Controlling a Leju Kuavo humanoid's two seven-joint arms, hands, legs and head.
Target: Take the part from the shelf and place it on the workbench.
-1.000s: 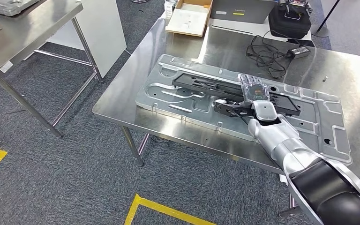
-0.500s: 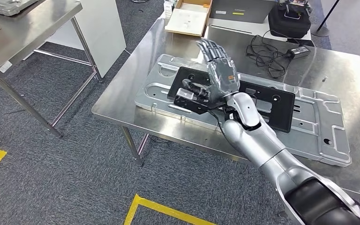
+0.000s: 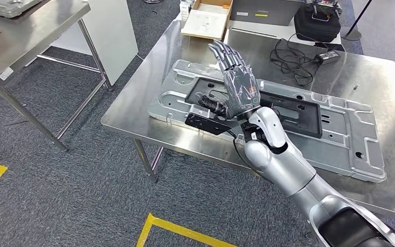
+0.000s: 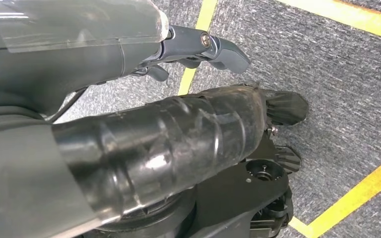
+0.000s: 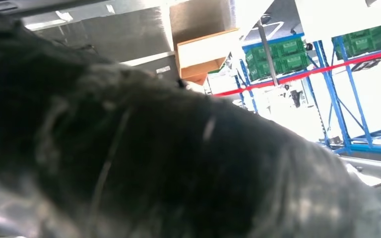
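Part (image 3: 267, 105): black flat frame-like plate, lying on the big silver stamped panel (image 3: 349, 134) that sits on the steel worktop (image 3: 133, 110). Near-left corner of the part lies inside the panel edge toward the worktop's front rim; rest looks flat, far end hidden behind nothing but glare.

Right robot hand (image 3: 236, 87): raised above the part's left end, fingers straight and spread, palm turned up/side-on. Thumb side sits low, close to the part's corner; can't tell if it touches. Holds nothing as far as head view shows. Right wrist view is blurred dark, no help.

Left robot hand (image 4: 198, 47): hangs by the body over carpet w/ yellow floor tape, fingers loosely curled, nothing in them.

Judgement: placing step approx. done, part is down on the worktop stack; step in hand = clean release + withdrawal.

To do well:
- lift hand straight up before pulling back, so thumb doesn't drag the near-left corner
- keep fingers spread, no re-closing near the frame's openings
- check part seated flat on panel, not rocking on ribs
- risk: a snag shifts the part toward the front rim.

Beyond: cables + charger (image 3: 308, 59) at far side, cardboard box (image 3: 208, 20), black bag (image 3: 319, 20), well apart.
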